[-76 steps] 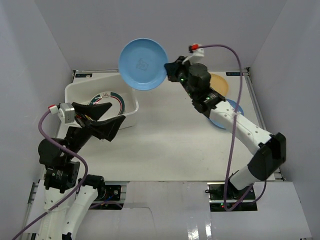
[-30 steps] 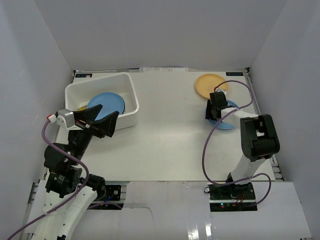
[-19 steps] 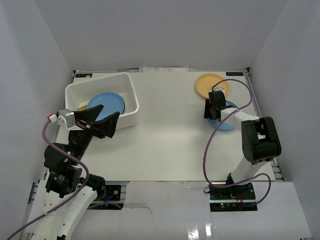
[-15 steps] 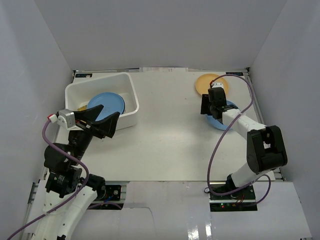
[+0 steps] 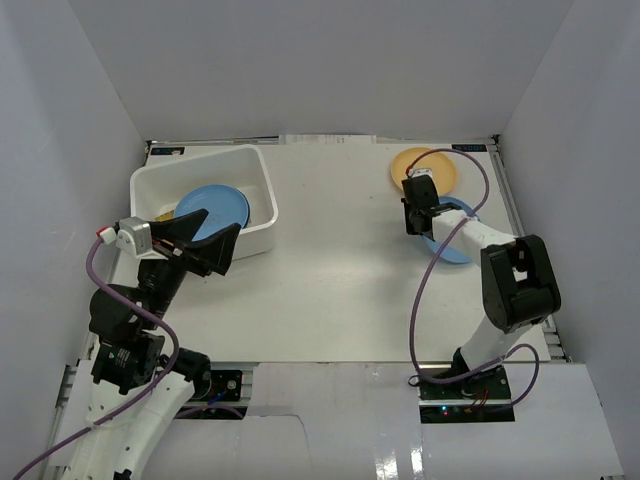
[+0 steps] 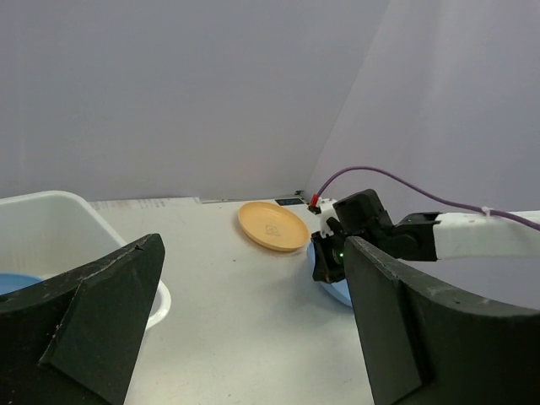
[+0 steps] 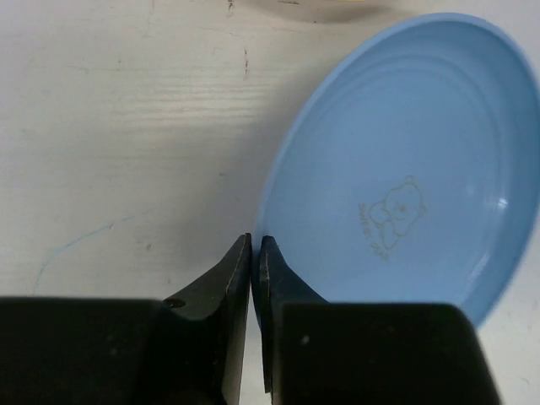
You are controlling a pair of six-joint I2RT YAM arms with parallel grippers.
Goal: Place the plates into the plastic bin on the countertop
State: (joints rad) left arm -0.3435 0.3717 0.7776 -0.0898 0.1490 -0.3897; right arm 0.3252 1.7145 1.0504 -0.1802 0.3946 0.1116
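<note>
Right gripper (image 7: 254, 245): jaws drawn narrow, only a slit between them. The tips sit at the rim of a blue plate (image 7: 396, 169). The rim runs into the slit, so this reads as a pinch on the edge, though the contact itself is hard to confirm. The plate body spreads away to one side of the tips and is tilted up off the countertop (image 5: 330, 290) near its right edge. Orange-tan plate (image 5: 425, 168) is just behind, clear of the gripper. Plastic bin (image 5: 258, 238) is well apart to the left, in the far-left corner, with another blue plate (image 5: 212, 208) inside. The carry likely runs leftward across the table. Left gripper (image 6: 253, 253) is spread wide, holds nothing and hovers beside the bin's near wall. It is nearer the bin, but the right arm is the one at the plate.
</note>
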